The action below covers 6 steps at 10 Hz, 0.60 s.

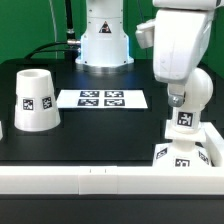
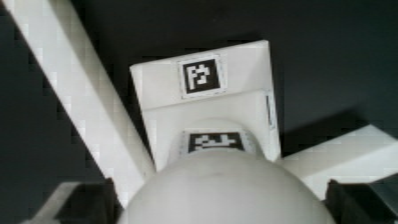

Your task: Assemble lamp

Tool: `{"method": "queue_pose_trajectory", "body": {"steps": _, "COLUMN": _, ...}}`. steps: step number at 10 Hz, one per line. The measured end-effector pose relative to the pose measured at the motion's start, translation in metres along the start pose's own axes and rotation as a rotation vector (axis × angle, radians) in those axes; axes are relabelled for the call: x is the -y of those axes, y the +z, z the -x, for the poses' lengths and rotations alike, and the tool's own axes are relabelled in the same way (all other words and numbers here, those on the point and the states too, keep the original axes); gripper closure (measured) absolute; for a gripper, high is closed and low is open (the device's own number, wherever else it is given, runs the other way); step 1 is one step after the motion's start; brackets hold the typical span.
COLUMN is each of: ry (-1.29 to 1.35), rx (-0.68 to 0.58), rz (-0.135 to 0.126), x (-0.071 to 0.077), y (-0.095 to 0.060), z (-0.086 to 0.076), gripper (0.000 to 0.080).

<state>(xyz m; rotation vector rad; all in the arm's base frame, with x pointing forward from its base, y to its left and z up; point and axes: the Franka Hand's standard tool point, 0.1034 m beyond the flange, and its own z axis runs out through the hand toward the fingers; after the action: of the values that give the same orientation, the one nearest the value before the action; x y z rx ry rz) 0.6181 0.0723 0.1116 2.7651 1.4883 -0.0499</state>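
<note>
On the black table (image 1: 100,135), at the exterior view's right, against the white front rail (image 1: 80,180):

1 arm, nearly still over the base.
1 shade (image 1: 34,100), cone-like, tagged, upright, well apart at the exterior view's left.
1 base (image 2: 214,90), flat, square, tagged, directly below the gripper.
1 bulb (image 2: 222,185), round-headed, long axis vertical, seemingly gripped above the base.
1 gripper (image 1: 185,108), more than half open.
</note>
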Motion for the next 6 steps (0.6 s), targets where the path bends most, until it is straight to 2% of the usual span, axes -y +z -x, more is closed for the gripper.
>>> {"method": "queue_pose_trajectory", "body": {"steps": 4, "ry": 0.212, "rx": 0.004, "rz": -0.003, "x": 0.0022, "y": -0.0029, "z": -0.0005, "gripper": 0.0225}}
{"method": "queue_pose_trajectory", "body": {"steps": 6, "ry": 0.211, "rx": 0.005, "rz": -0.003, "x": 0.0022, "y": -0.0023, "z": -0.0002, "gripper": 0.0225}}
